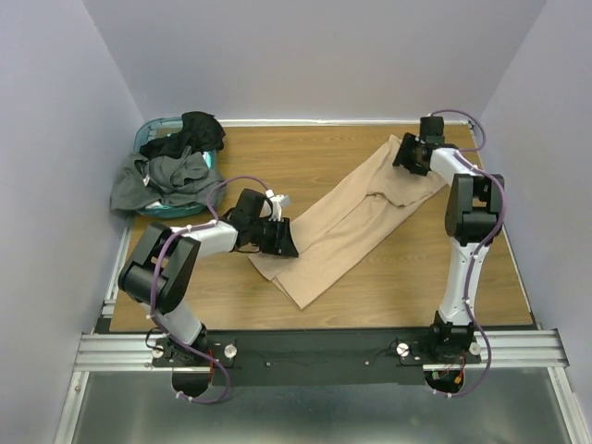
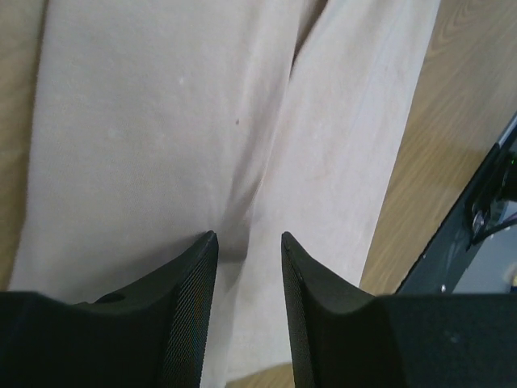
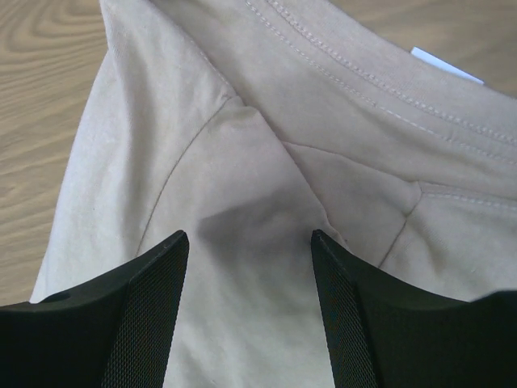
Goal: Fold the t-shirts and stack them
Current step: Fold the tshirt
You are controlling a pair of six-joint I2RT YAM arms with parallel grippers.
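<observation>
The tan-beige t-shirt (image 1: 351, 217) lies as a long strip folded lengthwise, running diagonally from the near middle of the table to the far right. My left gripper (image 1: 287, 242) hovers over its near-left end, jaws open, with flat cloth (image 2: 161, 121) below and between the fingers (image 2: 249, 236). My right gripper (image 1: 404, 155) is over the far-right collar end, jaws wide open (image 3: 249, 234) above the sleeve seams and neckline (image 3: 266, 162). A dark grey t-shirt (image 1: 157, 180) and a black t-shirt (image 1: 194, 132) are heaped in and over the basket.
The teal plastic basket (image 1: 146, 132) stands at the far left corner, with the grey shirt spilling over its near-left rim. Bare wooden table (image 1: 305, 153) shows beside the tan shirt. Walls close in at the left, back and right.
</observation>
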